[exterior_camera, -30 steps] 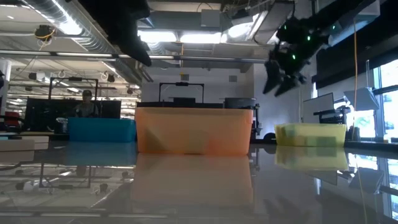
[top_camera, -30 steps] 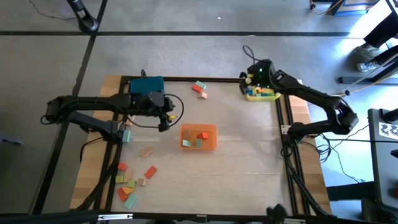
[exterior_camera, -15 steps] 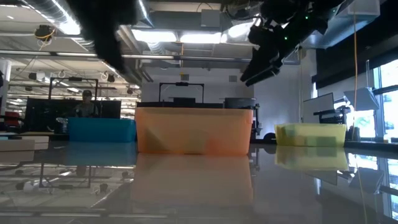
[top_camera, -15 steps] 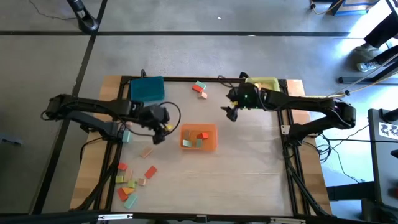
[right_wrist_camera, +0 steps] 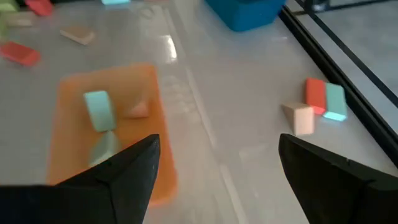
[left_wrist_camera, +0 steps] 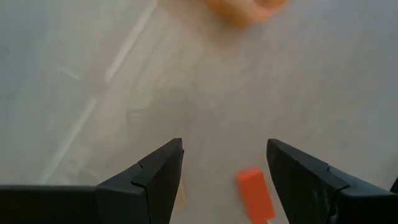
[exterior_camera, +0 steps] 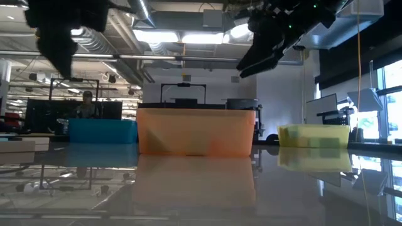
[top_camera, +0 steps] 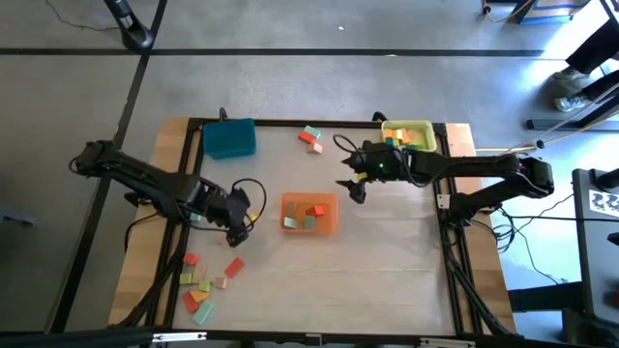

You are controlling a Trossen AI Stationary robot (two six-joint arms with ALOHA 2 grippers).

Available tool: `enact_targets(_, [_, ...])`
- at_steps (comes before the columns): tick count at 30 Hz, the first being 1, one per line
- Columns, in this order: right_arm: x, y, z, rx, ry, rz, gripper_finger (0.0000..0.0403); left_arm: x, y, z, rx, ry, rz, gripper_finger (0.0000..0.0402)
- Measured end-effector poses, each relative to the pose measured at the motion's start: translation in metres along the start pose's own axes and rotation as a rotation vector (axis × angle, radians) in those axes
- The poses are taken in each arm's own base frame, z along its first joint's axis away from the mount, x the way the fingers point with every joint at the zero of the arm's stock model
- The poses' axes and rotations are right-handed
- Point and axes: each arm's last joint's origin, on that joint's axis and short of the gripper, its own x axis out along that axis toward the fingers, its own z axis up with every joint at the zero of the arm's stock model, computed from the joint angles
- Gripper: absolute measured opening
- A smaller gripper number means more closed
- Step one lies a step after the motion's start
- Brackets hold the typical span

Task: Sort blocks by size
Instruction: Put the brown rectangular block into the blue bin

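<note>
1. Left gripper (top_camera: 235, 225): jaws partly open, holding nothing, above the desk (top_camera: 387, 251) left of the orange tray (top_camera: 335, 220).
2. Loose blocks (top_camera: 206, 280): clustered at its 7 o'clock; the nearest, a red-orange block (left_wrist_camera: 255, 194), lies just ahead between the fingers, long axis roughly along their reach. Left arm is nearer.
3. Right gripper (top_camera: 354, 187): fully open, empty, near the tray's upper right corner; three blocks (top_camera: 309, 136) at its 11 o'clock.

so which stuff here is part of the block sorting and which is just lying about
Part of the job:
- loose blocks
- three blocks at the far edge
- orange tray, blue tray, yellow tray

Lying about:
- cables off the table's right side
</note>
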Motion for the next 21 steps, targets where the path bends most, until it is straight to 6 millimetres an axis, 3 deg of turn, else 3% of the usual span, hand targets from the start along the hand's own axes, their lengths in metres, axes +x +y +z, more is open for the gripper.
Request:
enact_targets(13, [0.011, 0.028, -0.005, -0.027, 0.020, 0.052, 0.0326, 0.024, -0.025, -0.043, -0.040, 0.154, 0.039, 0.0221])
enact_targets(21, [0.027, 0.034, -0.013, 0.001, 0.069, 0.068, 0.0326, 0.042, -0.016, -0.050, -0.064, 0.195, 0.311, 0.0221])
